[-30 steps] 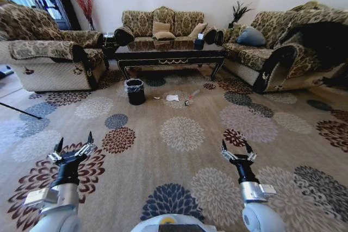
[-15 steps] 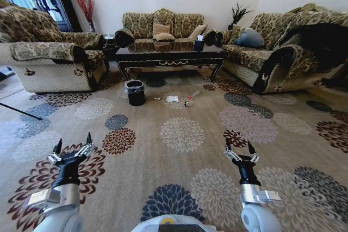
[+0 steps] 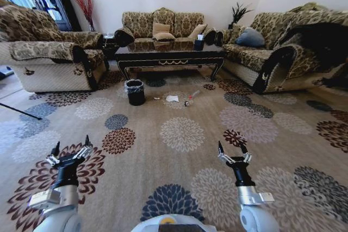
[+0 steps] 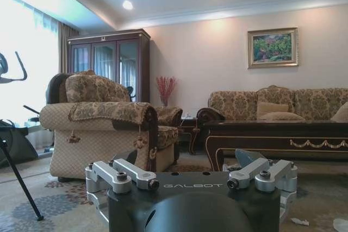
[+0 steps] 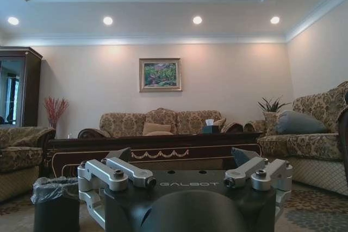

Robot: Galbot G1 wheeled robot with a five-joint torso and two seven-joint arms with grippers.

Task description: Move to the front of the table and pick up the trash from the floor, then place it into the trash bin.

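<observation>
Approach phase, seen from the robot's own head. Lower left of the head view: the left gripper (image 3: 69, 151), black with silver linkages, held above the floral carpet (image 3: 179, 134) with its fingers spread and nothing between them. Lower right: the right gripper (image 3: 232, 153), of the same build, likewise spread and empty.

Centre of the frame, well beyond both: the trash, a crumpled white paper (image 3: 172, 98) with a small dark bit (image 3: 186, 103) just to its right and a tiny white scrap (image 3: 156, 98) to its left, all lying on the carpet. Just left of these stands the small round black trash bin (image 3: 135, 92) lined with a crinkled grey plastic bag.

Behind them, upper centre: the long low table of glossy dark wood (image 3: 171, 54) with gold trim, and a patterned sofa (image 3: 163, 25) against the wall.

The litter lies far ahead of either gripper and slightly nearer the right one's side of the frame.

Likely risks: the pieces are small and flat on a busy pattern, so a grasp may close on carpet alone; driving in too far could run over the paper or knock the light bin aside.
</observation>
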